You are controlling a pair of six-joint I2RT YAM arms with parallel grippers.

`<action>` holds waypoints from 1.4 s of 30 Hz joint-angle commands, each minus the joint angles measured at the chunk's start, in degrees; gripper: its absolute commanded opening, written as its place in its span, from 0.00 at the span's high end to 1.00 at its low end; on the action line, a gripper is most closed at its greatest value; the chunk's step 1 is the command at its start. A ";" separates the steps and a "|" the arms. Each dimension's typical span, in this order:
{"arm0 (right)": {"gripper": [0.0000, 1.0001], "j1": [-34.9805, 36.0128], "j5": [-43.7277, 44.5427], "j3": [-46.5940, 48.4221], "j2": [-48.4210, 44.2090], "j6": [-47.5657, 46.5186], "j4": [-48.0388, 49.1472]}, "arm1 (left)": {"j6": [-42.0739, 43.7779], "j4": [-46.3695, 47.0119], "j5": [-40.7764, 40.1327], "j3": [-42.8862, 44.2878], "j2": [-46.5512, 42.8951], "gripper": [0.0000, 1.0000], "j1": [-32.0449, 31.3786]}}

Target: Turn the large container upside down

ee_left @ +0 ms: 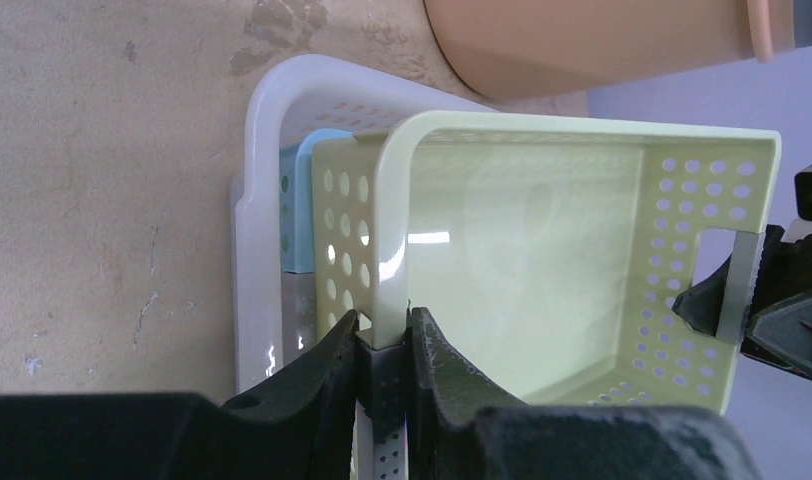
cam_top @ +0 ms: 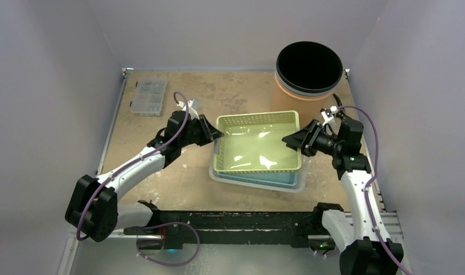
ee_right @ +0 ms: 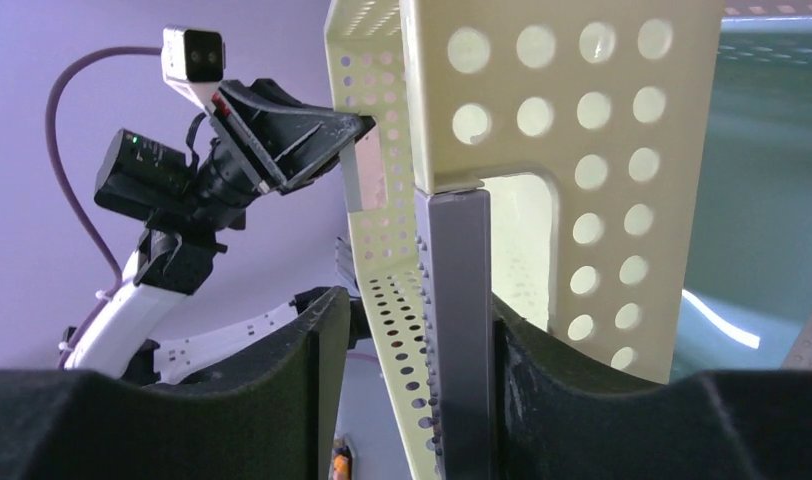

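Pale green basket [cam_top: 256, 117]: middle of the bench [cam_top: 178, 183], a little toward the right edge; open side up, perforated walls, bare glossy floor; caught between the two claws, over a stack of two other baskets.
Contact with the stack: cannot tell from any view whether resting on it or just clear of it.
Left claw [ee_left: 384, 325]: pressed together on the left wall of the pale green basket, one finger outside and one inside, rim pinched between them with no gap showing.
Right claw [ee_right: 417, 305]: spread astride the right wall of the pale green basket, beside the handle cut-out; outer finger against the wall, inner finger standing clear of it with a visible gap.
Claws relative to each other: facing across the basket, one at each short end.
White basket [ee_left: 272, 150]: bottom of the stack, flat on the bench, rim showing past the left and near sides of the green one.
Blue basket [ee_left: 297, 200]: nested inside the white basket, directly beneath the green one, only an end and a near strip visible.
Orange bucket [cam_top: 290, 91]: far right corner of the bench, upright, dark rim and dark inside, just beyond the far right corner of the baskets.
Clear compartment box [cam_top: 148, 96]: far left corner of the bench, lying flat, well apart from the baskets.
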 commanded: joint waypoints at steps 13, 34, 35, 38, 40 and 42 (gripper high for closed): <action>0.51 -0.56 -1.99 5.29 -0.56 1.80 5.65 | 4.44 0.35 2.81 1.56 -0.43 1.00 0.83; 0.96 -1.01 -2.15 12.72 0.32 -8.07 5.11 | 5.22 -0.85 6.19 4.31 -2.19 0.54 0.83; 1.00 -1.01 -0.96 13.94 0.30 -9.64 4.18 | 5.00 -1.14 5.66 4.41 -2.75 0.48 0.82; 1.00 -1.00 0.94 17.70 1.23 -13.24 0.65 | 5.13 -3.50 2.05 5.14 -5.04 0.33 0.82; 1.00 -0.92 2.52 19.72 1.30 -15.00 -0.76 | 6.38 -8.78 -2.35 6.65 -6.43 0.28 0.83; 1.00 -0.65 3.53 21.42 1.29 -16.17 -1.21 | 7.47 -13.30 -6.57 8.24 -8.13 0.26 0.76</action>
